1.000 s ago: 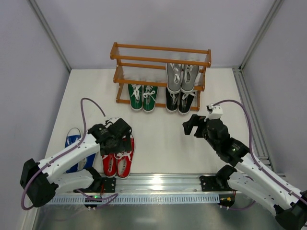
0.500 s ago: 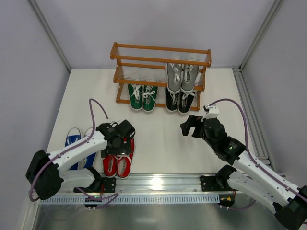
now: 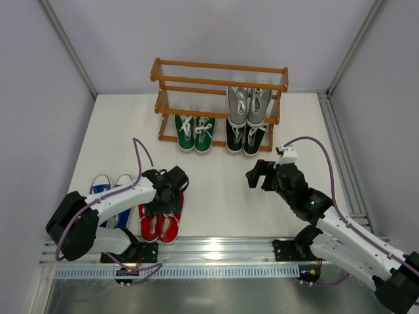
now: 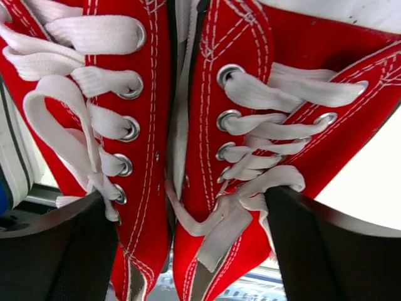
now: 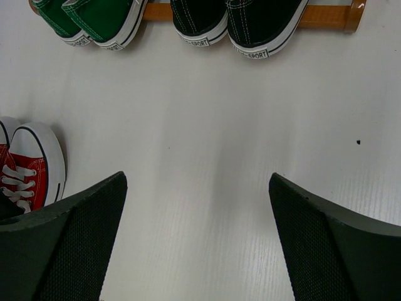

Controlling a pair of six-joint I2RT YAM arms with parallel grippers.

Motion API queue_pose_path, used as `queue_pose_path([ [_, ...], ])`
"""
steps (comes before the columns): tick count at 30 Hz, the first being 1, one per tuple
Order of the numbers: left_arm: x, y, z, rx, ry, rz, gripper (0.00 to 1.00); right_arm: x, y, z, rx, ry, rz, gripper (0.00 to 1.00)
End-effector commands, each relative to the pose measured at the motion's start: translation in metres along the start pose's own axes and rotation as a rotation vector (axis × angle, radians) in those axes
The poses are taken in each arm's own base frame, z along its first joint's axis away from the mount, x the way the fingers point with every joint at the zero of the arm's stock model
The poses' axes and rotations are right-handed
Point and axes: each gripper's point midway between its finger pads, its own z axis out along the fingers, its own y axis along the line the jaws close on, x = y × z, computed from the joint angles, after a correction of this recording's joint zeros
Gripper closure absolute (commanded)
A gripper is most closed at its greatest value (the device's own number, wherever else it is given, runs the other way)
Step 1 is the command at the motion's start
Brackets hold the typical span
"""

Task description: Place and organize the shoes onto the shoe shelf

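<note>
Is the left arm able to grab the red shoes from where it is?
Probably yes. The left gripper hangs right over the red sneakers, with its open fingers one on each outer side of the pair and parts of both shoes in between. The blue sneakers beside them seem clear of it.

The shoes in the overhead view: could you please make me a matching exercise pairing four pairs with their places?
Things:
1. green shoes
2. grey shoes
3. black shoes
4. red shoes

Places:
A. on the table, under the left hand
B. shoe shelf, bottom tier, right
C. middle tier, right
D. bottom tier, left

Pairs: 1-D, 2-C, 3-B, 4-A
</note>
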Motion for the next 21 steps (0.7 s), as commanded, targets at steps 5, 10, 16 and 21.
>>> queue_pose_path([
  [5, 0.013, -0.029, 0.017, 0.141, 0.052, 0.010, 0.76, -0.006, 0.005, 0.000, -0.026, -0.039, 0.016, 0.10],
  [10, 0.012, -0.033, 0.010, 0.182, 0.043, 0.016, 1.00, -0.006, 0.005, 0.000, -0.026, -0.039, 0.013, 0.14],
  [16, 0.005, -0.049, -0.005, 0.281, 0.010, 0.004, 1.00, -0.006, 0.002, -0.003, -0.013, -0.036, 0.006, 0.16],
  [21, -0.037, -0.056, -0.062, 0.361, -0.189, -0.002, 1.00, -0.013, -0.002, -0.011, 0.007, -0.054, 0.002, 0.15],
])
